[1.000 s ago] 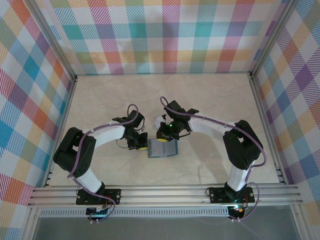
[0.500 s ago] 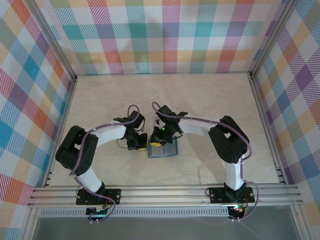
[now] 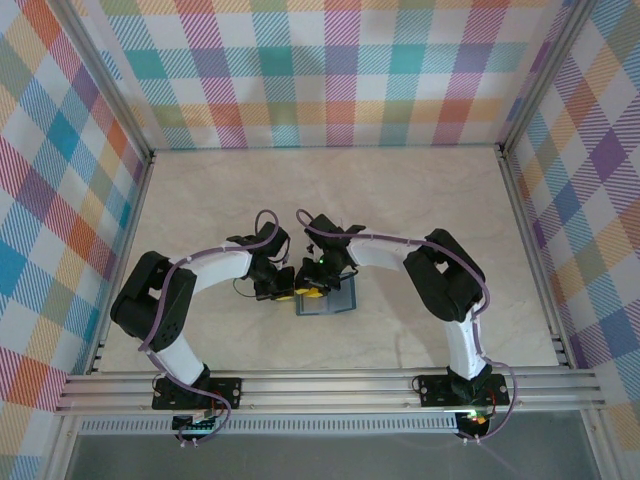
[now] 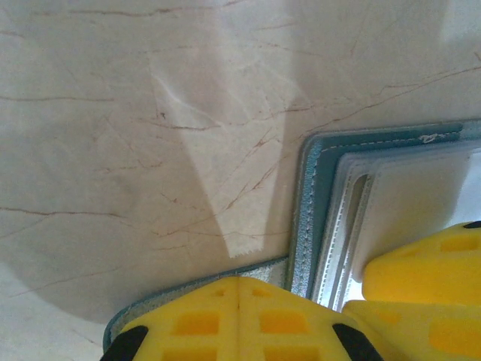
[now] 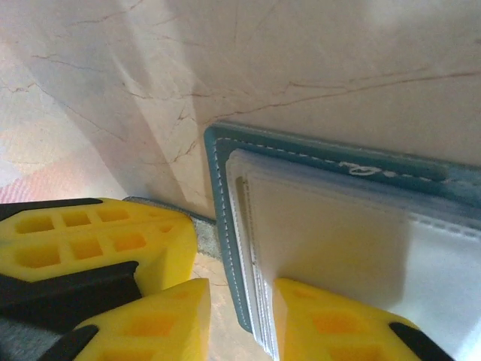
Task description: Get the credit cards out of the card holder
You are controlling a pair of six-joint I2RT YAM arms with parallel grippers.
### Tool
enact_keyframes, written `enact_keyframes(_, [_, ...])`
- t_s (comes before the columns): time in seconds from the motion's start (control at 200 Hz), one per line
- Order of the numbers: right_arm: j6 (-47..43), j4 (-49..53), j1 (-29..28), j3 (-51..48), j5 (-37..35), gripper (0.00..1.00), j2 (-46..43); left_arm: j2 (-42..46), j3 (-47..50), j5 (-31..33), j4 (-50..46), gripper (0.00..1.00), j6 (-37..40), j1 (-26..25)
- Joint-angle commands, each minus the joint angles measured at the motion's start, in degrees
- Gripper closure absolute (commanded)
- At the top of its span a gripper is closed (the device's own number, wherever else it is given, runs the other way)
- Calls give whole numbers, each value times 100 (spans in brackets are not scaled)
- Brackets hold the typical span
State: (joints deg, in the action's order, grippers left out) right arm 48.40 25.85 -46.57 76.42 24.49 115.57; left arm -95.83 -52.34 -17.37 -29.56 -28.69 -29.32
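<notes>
Left of the card holder point(image 3: 335, 300), the left gripper point(image 4: 238, 290) is seen unchanged over the last second. Its fingers are pressed fully together and appear clamped on the side tab point(image 4: 192, 289) that projects from the holder's left edge, so the holder is pinned to the table point(image 3: 200, 200). The holder itself has not shifted and lies open and flat, midway between the two arms. The credit cards point(image 5: 323, 233) are still seated in its slot pockets, their pale faces showing inside the stitched teal border; no card has yet been drawn out.

Over the holder's left edge, the right gripper point(image 5: 240, 293) has been swung in from just beyond the holder's far edge, and its fingers have been parted from nearly closed to a moderate gap. One finger is set outside the left edge and the other over the pockets. Nothing is held. This is judged to be the set-up for pinching the cards at that edge.

The holder's left side is crowded, since the two grippers stand just beside each other there. Right of the holder, and beyond its far and near edges, bare table is left open, with the plaid walls point(image 3: 60, 200) well apart, so a withdrawal of the cards is best directed that way.
</notes>
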Motion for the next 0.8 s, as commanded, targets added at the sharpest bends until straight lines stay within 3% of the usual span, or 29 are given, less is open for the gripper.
enact_keyframes(0.0, [-155, 422, -54, 145, -239, 68, 89, 3, 127, 30, -43, 100, 58, 67])
enact_keyframes(0.795, [-774, 2671, -386, 1256, -2156, 50, 207, 130, 89, 16, -129, 100, 50, 67])
